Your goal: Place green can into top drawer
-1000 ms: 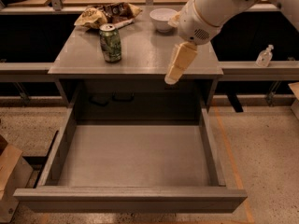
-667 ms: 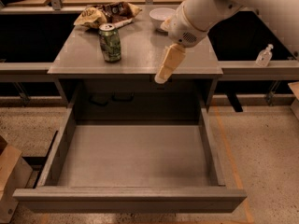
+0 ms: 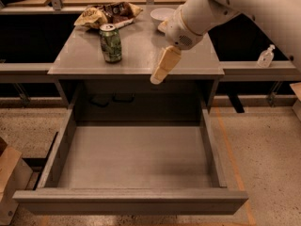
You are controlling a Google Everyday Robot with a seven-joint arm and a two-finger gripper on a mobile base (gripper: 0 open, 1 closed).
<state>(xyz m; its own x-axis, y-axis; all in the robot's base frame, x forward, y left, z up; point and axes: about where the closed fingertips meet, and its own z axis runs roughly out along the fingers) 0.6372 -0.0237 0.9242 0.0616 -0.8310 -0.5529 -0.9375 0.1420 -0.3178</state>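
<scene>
The green can point(image 3: 110, 43) stands upright on the grey tabletop point(image 3: 141, 55), left of centre, silver top up. The top drawer point(image 3: 134, 157) is pulled fully out below the table and has nothing in it. My gripper point(image 3: 159, 74) hangs from the white arm over the table's front edge, to the right of the can and apart from it, its pale fingers pointing down and left. It holds nothing.
A crumpled chip bag point(image 3: 108, 14) and a white bowl point(image 3: 162, 15) sit at the back of the tabletop. A small clear bottle point(image 3: 265, 56) stands on the ledge at right. A brown cardboard box point(image 3: 10, 178) stands on the floor at lower left.
My gripper has moved left along the table's front edge, closer to the green can. The can and the drawer have not moved.
</scene>
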